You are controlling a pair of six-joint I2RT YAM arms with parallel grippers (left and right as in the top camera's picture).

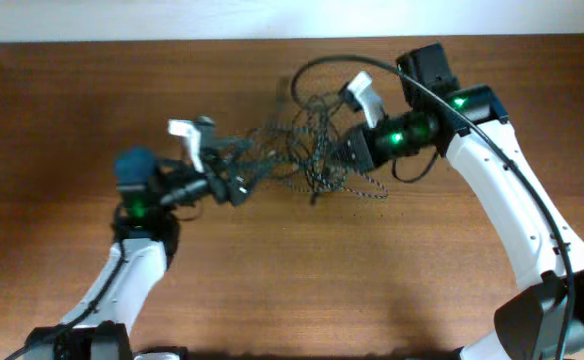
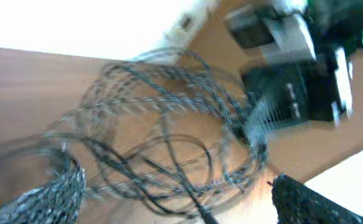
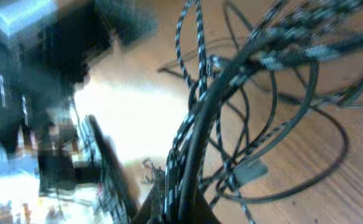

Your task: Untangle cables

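The braided black-and-white cable (image 1: 317,175) and the thin black cable (image 1: 370,192) hang in one tangle above mid-table. My left gripper (image 1: 234,188) is at the tangle's left end. In the left wrist view its fingers (image 2: 175,205) are wide apart, with braided loops (image 2: 163,93) and black strands (image 2: 175,165) passing between them. My right gripper (image 1: 347,150) is at the tangle's right side. In the right wrist view its jaws (image 3: 181,208) are shut on a bundle of braided cable (image 3: 184,37) and black cable (image 3: 318,155), which fans out over the table.
The wooden table (image 1: 272,280) ends at a white wall edge (image 1: 172,20) at the back. A thicker black arm cable (image 1: 317,65) arcs over the tangle from the right arm (image 1: 512,200). The right gripper's black body (image 2: 293,93) shows close behind the tangle.
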